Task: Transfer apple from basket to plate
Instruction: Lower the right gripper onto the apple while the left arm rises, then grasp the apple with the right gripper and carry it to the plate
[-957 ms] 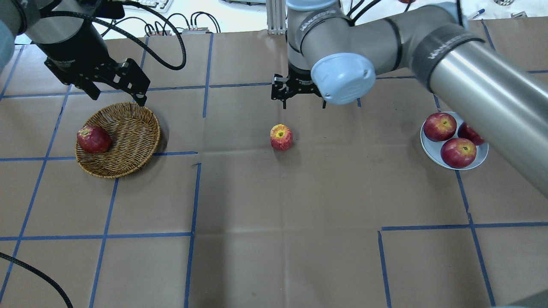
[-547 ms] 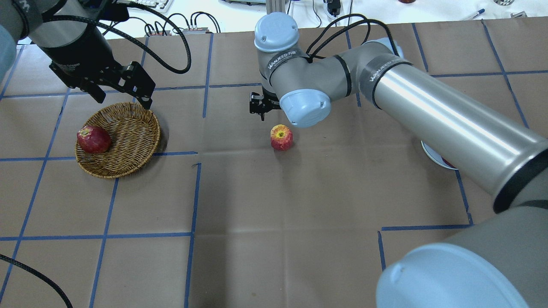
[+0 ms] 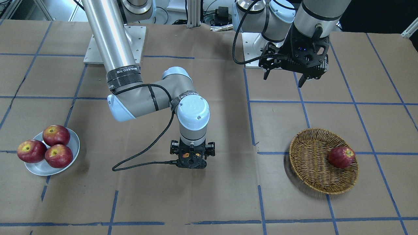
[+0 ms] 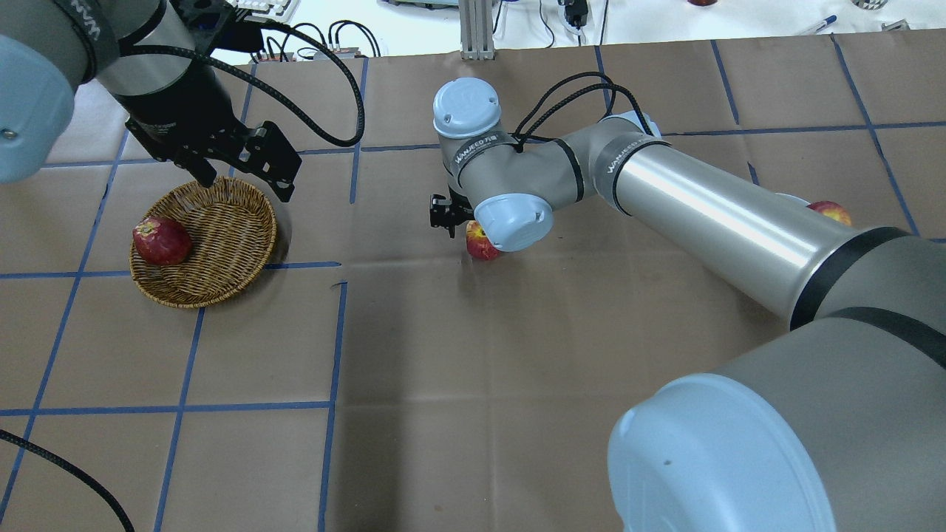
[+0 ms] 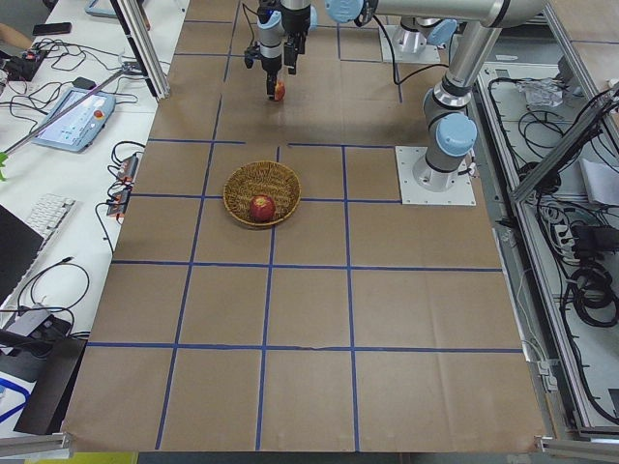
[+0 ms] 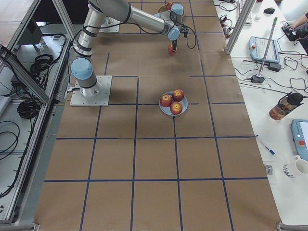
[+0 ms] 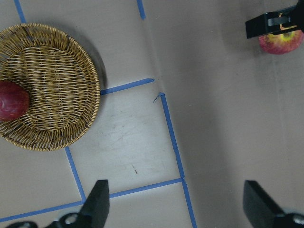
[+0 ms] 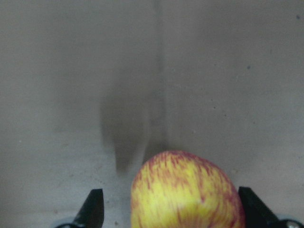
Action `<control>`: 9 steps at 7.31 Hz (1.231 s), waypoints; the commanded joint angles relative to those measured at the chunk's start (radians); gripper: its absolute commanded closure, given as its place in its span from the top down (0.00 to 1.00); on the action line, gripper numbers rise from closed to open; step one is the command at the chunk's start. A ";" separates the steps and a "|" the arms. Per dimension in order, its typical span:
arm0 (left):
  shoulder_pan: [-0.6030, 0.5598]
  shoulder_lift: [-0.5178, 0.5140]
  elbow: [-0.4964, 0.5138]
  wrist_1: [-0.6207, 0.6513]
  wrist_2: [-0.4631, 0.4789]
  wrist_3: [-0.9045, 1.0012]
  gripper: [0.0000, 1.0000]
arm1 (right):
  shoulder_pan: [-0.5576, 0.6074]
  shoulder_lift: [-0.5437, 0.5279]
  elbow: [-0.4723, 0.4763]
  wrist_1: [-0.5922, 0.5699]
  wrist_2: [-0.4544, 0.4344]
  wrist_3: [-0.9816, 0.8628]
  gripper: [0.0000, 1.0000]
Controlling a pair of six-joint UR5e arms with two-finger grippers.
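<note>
The yellow-streaked apple sits on the table's brown paper at mid-table, outside the basket. It also shows in the overhead view and in the left wrist view. My right gripper is low over it, open, with one finger on each side of the apple. The wicker basket holds one dark red apple. My left gripper hangs open and empty over the basket's far rim. The plate holds three dark red apples.
In the overhead view my right arm covers most of the plate; one plate apple shows past it. Blue tape lines grid the brown paper. The right arm's cable loops down to its gripper.
My right arm has swung left and come down, so its open gripper now straddles the streaked apple. My left gripper has shifted a little to the right over the basket's far rim.
</note>
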 commanded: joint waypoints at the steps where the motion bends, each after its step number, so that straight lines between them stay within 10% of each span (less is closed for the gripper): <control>1: -0.020 -0.006 -0.001 -0.002 -0.002 0.002 0.99 | -0.001 0.002 0.027 -0.030 -0.001 -0.003 0.90; 3: -0.040 -0.010 0.007 0.010 0.010 0.002 0.99 | -0.001 0.006 0.025 -0.038 -0.005 -0.006 0.53; 9: -0.040 -0.009 -0.001 0.010 0.004 0.000 0.99 | -0.338 -0.265 0.090 0.123 -0.032 -0.356 0.50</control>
